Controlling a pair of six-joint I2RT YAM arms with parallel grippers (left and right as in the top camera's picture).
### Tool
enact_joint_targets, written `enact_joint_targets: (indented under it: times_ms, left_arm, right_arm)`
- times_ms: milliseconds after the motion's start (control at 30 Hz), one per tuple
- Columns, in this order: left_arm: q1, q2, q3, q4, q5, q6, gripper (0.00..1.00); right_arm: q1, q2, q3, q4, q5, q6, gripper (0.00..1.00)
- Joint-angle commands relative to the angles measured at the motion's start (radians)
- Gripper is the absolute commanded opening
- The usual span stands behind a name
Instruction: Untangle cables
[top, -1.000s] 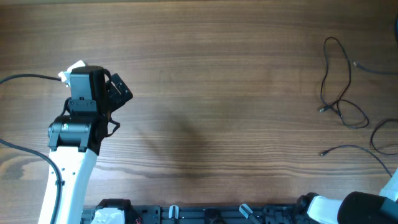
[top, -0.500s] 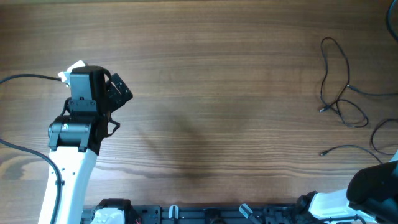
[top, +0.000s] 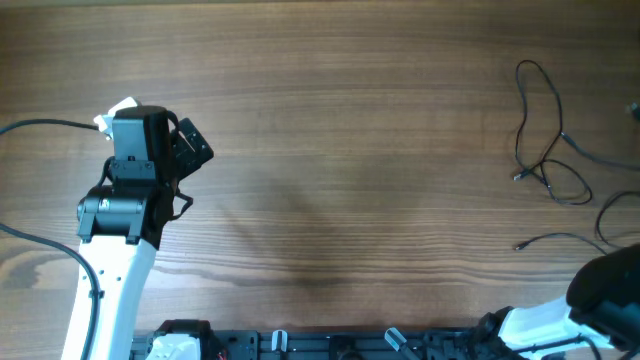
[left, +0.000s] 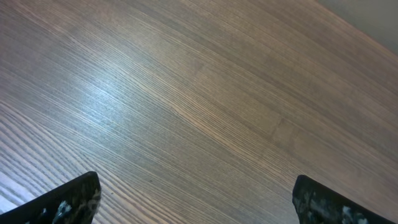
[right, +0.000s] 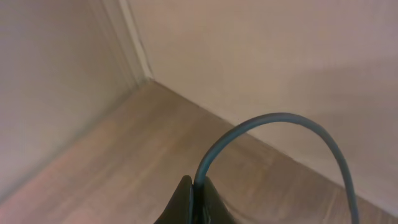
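Observation:
The cables (top: 545, 125) are thin black cords lying in loose loops at the table's right side, with small plugs at their ends. One more strand (top: 555, 238) lies nearer the front. One strand runs off the right edge. In the right wrist view my right gripper (right: 198, 194) is shut on a thin dark cable (right: 280, 121) that arches up and to the right. This gripper's jaws do not show in the overhead view. My left gripper (left: 196, 205) is open and empty over bare wood, far left of the cables; it also shows in the overhead view (top: 188, 150).
The wooden table (top: 350, 150) fills the view. My right arm's black link (top: 605, 285) is at the front right corner. A black rail with fittings (top: 300, 345) runs along the front edge. A wall and a corner (right: 134, 43) show behind the right gripper.
The right arm's black link has come further into view at the front right. The strand that runs off the right edge has swung nearer the front. The left arm has not moved.

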Motion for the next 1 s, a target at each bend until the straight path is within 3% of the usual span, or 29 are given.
enact_joint_targets:
  times_ms: [0,67,133,167,433,567,833,967]
  left_arm:
    - [0.005,-0.011,0.006,0.002,0.005,0.012,1.0]
    - [0.005,-0.011,0.006,0.002,0.005,0.012,1.0]
    - [0.005,-0.011,0.006,0.002,0.005,0.012,1.0]
    - [0.005,-0.011,0.006,0.002,0.005,0.012,1.0]
    - [0.005,-0.011,0.006,0.002,0.005,0.012,1.0]
    - [0.005,-0.011,0.006,0.002,0.005,0.012,1.0]
    - [0.005,-0.011,0.006,0.002,0.005,0.012,1.0]
    - [0.005,-0.011,0.006,0.002,0.005,0.012,1.0]
  right_arm:
    - [0.001,0.088,0.003,-0.048,0.002,0.017,0.13]
    - [0.001,0.115,0.003,-0.079,-0.029,0.024,0.39]
    - [0.001,0.139,0.003,-0.114,-0.078,0.032,0.88]
    - [0.001,0.142,0.003,-0.126,-0.096,0.032,1.0]
    - [0.001,0.137,0.004,-0.273,-0.276,0.03,1.0]
    - [0.011,0.125,0.004,-0.35,-0.46,-0.048,1.0]
    - [0.143,0.063,0.004,-0.482,-0.455,-0.126,1.0]
    - [0.263,-0.004,0.004,-0.542,-0.351,-0.123,1.0]
